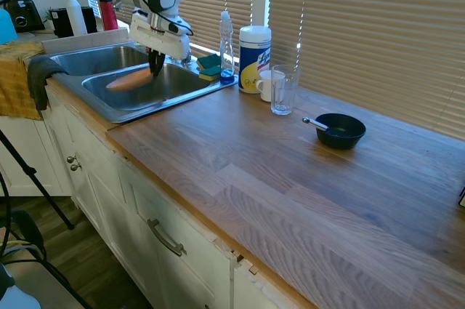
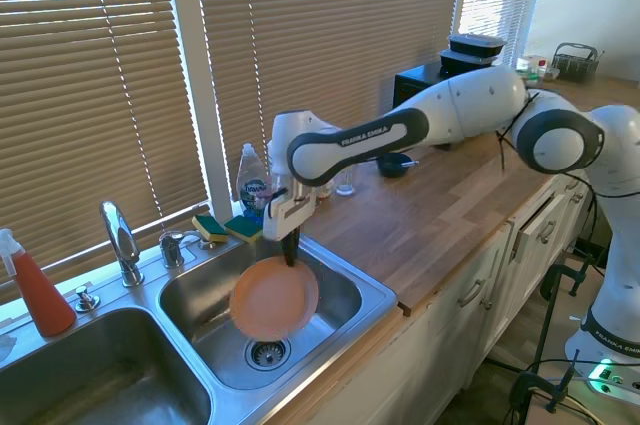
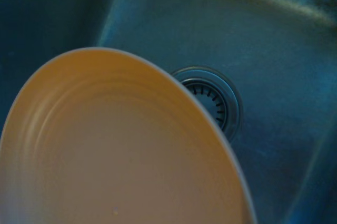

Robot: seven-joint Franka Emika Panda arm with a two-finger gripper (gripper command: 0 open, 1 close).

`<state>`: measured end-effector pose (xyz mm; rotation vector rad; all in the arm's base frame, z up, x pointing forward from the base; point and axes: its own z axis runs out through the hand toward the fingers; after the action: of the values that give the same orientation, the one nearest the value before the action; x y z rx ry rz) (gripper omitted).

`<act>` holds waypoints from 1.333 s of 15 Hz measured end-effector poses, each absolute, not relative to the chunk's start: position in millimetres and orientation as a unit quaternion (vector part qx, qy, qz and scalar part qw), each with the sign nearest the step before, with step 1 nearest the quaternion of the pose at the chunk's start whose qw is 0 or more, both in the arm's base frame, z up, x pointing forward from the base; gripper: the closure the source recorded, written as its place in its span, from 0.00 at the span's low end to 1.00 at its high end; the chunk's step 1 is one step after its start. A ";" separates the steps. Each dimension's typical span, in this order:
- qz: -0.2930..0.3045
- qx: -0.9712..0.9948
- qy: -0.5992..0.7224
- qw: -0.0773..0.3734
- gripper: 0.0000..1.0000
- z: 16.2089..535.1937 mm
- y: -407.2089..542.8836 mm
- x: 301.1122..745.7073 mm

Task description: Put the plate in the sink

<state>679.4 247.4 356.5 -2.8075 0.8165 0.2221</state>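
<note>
The salmon-orange plate [image 2: 273,298] hangs tilted over the near basin of the steel sink [image 2: 370,290], above the drain [image 2: 266,351]. My gripper [image 2: 291,258] is shut on the plate's rim at its upper edge. In the first exterior view the plate [image 1: 131,79] shows over the basin of the sink [image 1: 116,110], under the gripper [image 1: 155,70]. The wrist view is mostly filled by the plate [image 3: 116,150], with the drain [image 3: 213,103] just beyond its edge.
A chrome faucet [image 2: 120,242] stands behind the basins, with two sponges [image 2: 228,228], a soap bottle [image 2: 254,185] and a wipes canister [image 2: 288,172] along the back. A glass [image 1: 283,89], a mug [image 1: 267,84] and a black bowl with spoon [image 1: 338,129] sit on the wooden counter [image 1: 290,193].
</note>
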 end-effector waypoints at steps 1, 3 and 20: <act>0.081 -0.952 0.278 0.096 1.00 337.9 256.7 686.2; 0.093 -0.951 0.282 0.081 1.00 304.7 269.9 697.4; 0.085 -0.943 0.312 0.078 0.00 307.2 254.3 732.2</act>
<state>732.2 254.3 307.2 -2.8238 0.9329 0.2534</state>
